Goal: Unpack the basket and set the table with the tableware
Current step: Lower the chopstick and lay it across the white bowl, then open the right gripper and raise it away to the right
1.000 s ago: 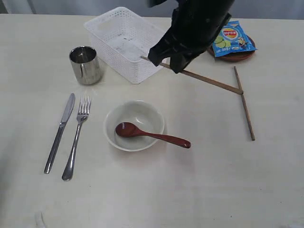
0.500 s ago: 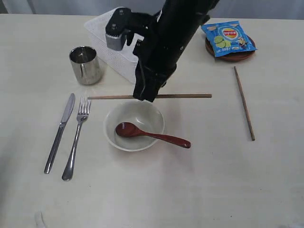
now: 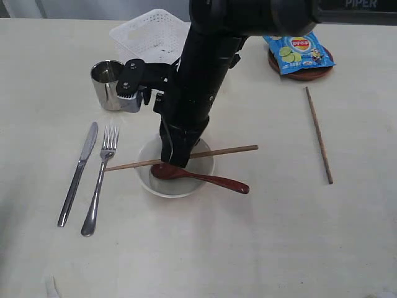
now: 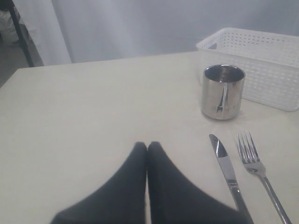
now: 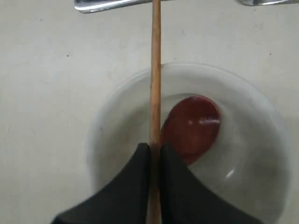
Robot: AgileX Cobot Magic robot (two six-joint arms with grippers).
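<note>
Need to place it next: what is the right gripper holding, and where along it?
The right gripper pinches one wooden chopstick near its middle, over the bowl.

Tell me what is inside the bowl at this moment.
The reddish spoon rests with its head in the bowl, handle out over the rim. The right hand holds one chopstick across it. The arm covers the bowl's far side in the exterior view.

- Basket: right part hidden behind right arm, upper centre.
- Bowl: far rim concealed by right gripper.
- Plate: mostly covered by snack packet, upper right.
- Knife, fork: fully in view, left of the bowl.
</note>
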